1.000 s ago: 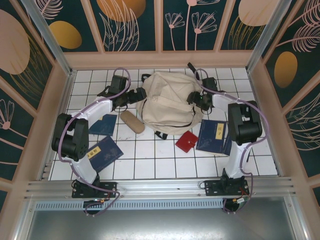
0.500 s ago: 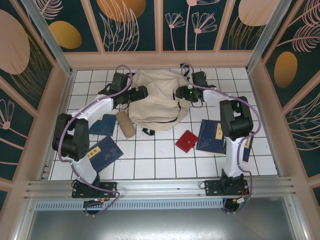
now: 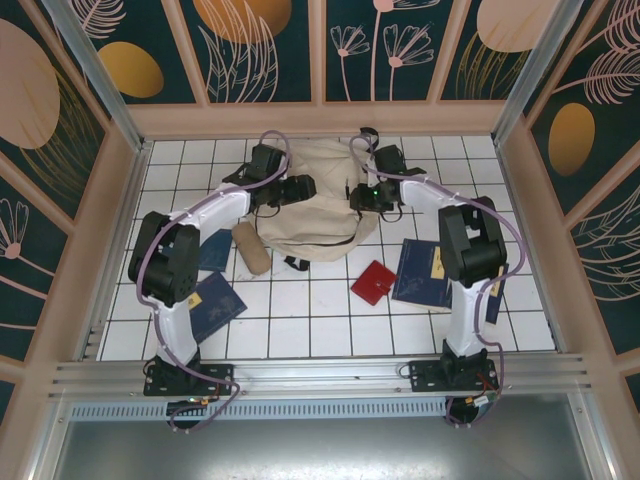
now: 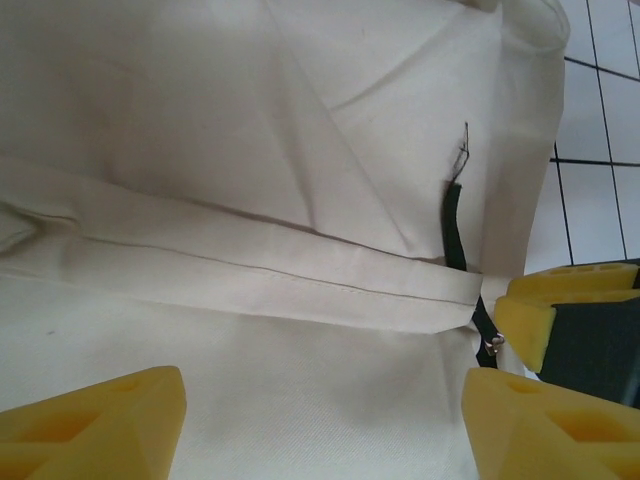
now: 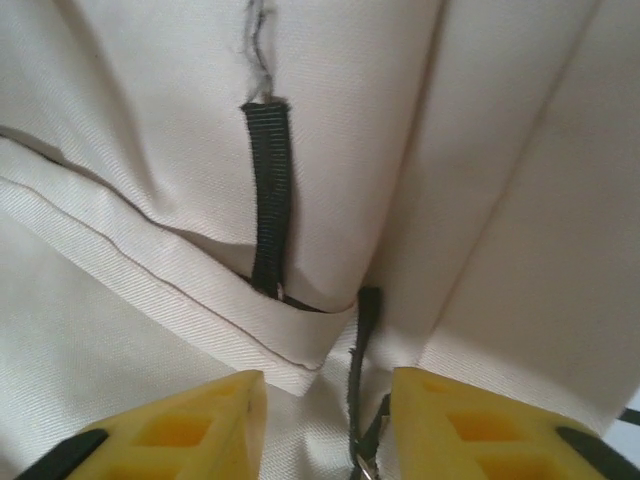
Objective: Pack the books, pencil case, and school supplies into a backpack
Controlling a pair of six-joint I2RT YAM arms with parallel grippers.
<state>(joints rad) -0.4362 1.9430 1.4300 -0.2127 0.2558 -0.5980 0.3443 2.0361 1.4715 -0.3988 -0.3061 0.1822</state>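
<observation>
The left gripper [image 4: 325, 405] stood with jaws wide over a seam of the backpack [image 3: 312, 222], which lay at the far middle of the table [image 3: 300, 330]. It should take a full fold of cloth there. The right gripper [image 5: 322, 405] had jaws narrow, not yet touching, around the thin black zip pull [image 5: 364, 325]. It should pinch this squarely, then draw along the zip while the left pulls against it.

From above, the left arm [image 3: 175, 270] covers the edges of two navy books [image 3: 220, 305], and the right arm [image 3: 465, 255] crosses a third book [image 3: 420, 275]. In both wrist views the backpack [image 4: 250, 150] runs past the top and left edges. Whether the right gripper [image 5: 328, 385] pinches the black zip pull [image 5: 364, 320] is unclear.
</observation>
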